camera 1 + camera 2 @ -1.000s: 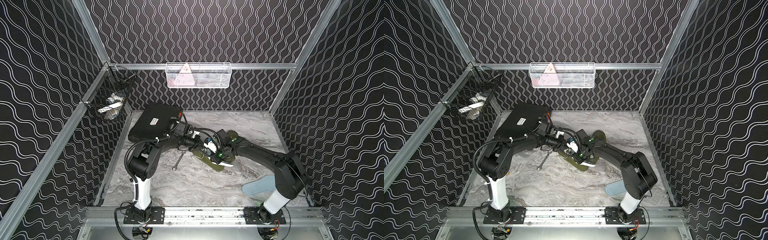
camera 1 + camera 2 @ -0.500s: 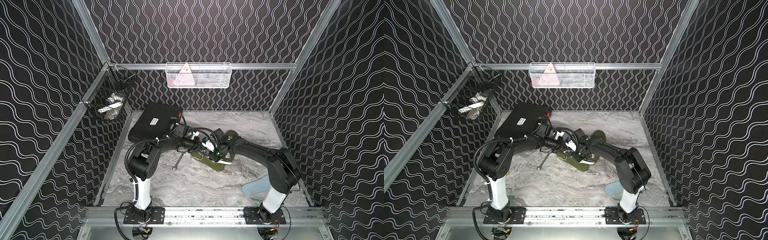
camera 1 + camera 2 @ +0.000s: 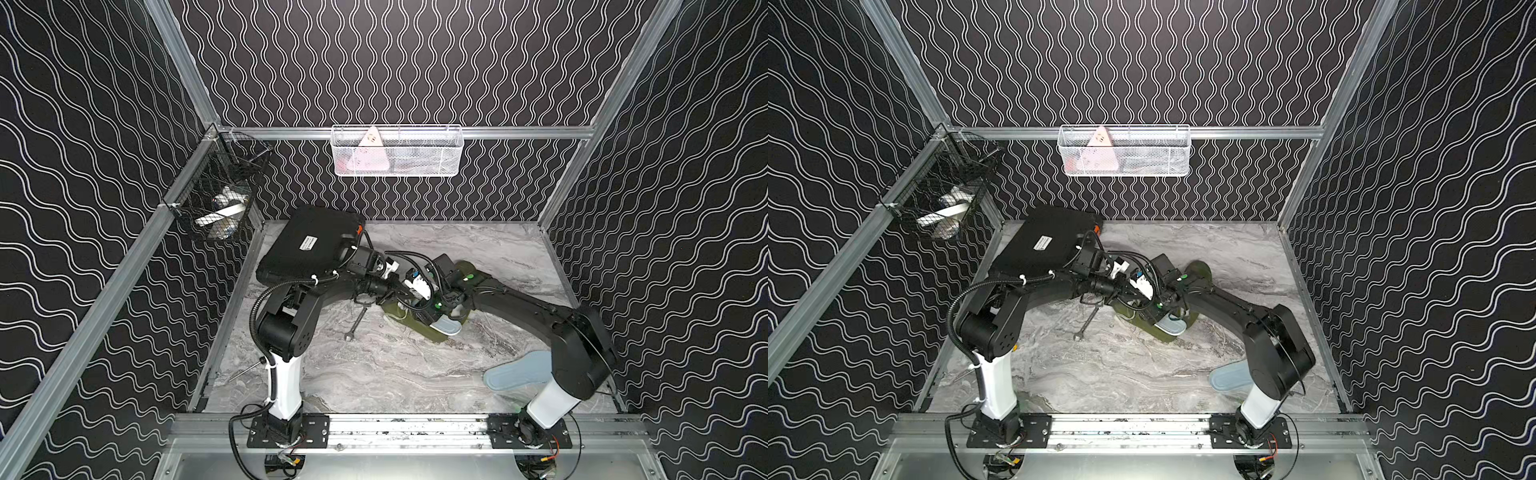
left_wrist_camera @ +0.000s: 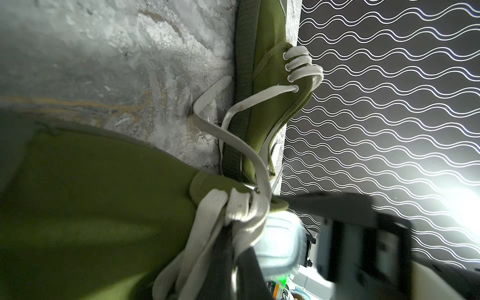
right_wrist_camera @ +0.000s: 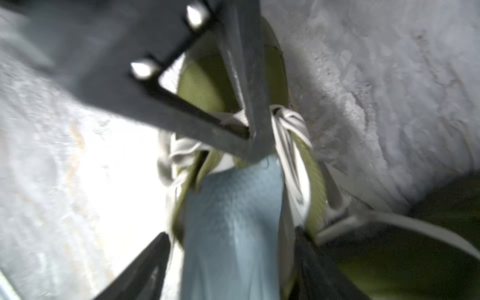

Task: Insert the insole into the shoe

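Observation:
An olive green shoe (image 3: 417, 330) (image 3: 1160, 334) with white laces lies mid-table. My left gripper (image 3: 409, 297) (image 3: 1133, 297) (image 4: 233, 272) is shut on its laces and tongue, where its fingers (image 5: 244, 104) meet. A light-blue insole (image 3: 446, 327) (image 3: 1172, 328) (image 5: 233, 207) (image 4: 278, 239) sits front-first in the shoe's (image 5: 205, 85) opening, its heel end sticking out. My right gripper (image 3: 432, 313) (image 3: 1156, 311) (image 5: 231, 259) straddles that heel end, open, with a gap on both sides.
A second green shoe (image 3: 471, 270) (image 4: 265, 78) lies just behind the arms. Another insole (image 3: 515, 370) lies front right by the right arm's base. A black case (image 3: 309, 245) stands back left, and a wrench (image 3: 357, 322) lies beside the shoe. Wire baskets (image 3: 216, 208) (image 3: 397, 151) hang on the walls.
My right gripper has opened and let go of the insole, which stays in the shoe. The left gripper keeps its hold and has not moved.

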